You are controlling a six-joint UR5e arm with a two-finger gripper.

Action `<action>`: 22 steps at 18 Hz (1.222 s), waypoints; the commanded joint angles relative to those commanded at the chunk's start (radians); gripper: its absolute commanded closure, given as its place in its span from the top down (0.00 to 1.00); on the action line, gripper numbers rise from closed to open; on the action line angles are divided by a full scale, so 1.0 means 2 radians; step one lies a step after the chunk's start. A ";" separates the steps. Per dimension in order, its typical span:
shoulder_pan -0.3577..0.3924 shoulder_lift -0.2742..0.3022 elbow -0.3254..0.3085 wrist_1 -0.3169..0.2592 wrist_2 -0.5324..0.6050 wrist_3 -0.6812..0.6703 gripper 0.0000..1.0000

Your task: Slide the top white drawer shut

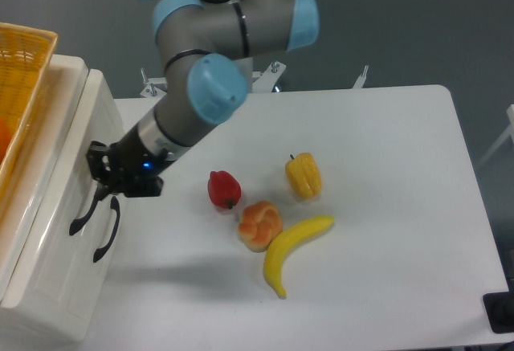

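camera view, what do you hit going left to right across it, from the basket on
basket → top drawer → pincer → red pepper → bun → yellow pepper

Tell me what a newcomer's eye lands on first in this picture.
The big grey and blue arm reaches down from the top, its black claw at the front of the top white drawer on the left. To the right, bright food lies on the white table: a red pepper, a yellow pepper and a banana.

Glossy top white drawer (pixel 58 176), nearly flush, dark-handled.
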 joint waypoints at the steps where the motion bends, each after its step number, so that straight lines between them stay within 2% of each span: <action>1: 0.013 -0.002 0.001 0.001 0.005 0.013 1.00; 2: 0.029 -0.004 0.002 0.008 0.004 0.026 1.00; 4: 0.069 -0.005 0.003 0.046 0.005 0.048 1.00; 5: 0.087 -0.004 0.004 0.054 0.005 0.055 1.00; 14: 0.235 -0.033 0.008 0.061 0.009 0.225 1.00; 15: 0.245 -0.034 0.008 0.061 0.033 0.252 1.00; 18: 0.262 -0.037 0.009 0.064 0.154 0.354 1.00; 20: 0.265 -0.045 0.008 0.064 0.194 0.418 1.00; 22: 0.269 -0.052 0.014 0.063 0.232 0.449 1.00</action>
